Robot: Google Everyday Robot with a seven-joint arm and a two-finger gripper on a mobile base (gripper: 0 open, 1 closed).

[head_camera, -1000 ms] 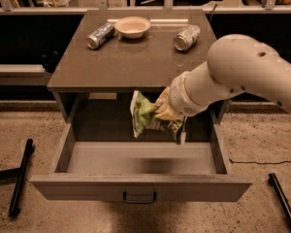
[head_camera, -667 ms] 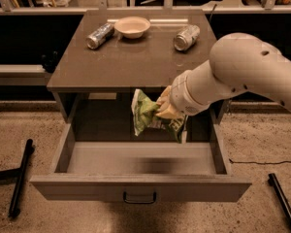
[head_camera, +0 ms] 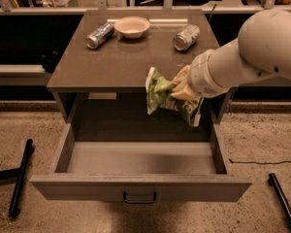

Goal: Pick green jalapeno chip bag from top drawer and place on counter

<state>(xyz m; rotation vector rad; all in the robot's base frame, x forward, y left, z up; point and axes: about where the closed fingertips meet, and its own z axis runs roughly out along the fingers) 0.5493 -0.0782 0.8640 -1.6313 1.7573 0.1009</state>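
camera view: the gripper (head_camera: 180, 85) is located at the front edge of the counter (head_camera: 131, 62), near its right corner. the jaws are closed on the green chip bag (head_camera: 159, 92), which is held crumpled in the air, just in front of the counter edge and above the open drawer (head_camera: 77, 187). at the back of the counter, a bowl (head_camera: 132, 26) is set between two cans (head_camera: 99, 35), both lying on their sides.
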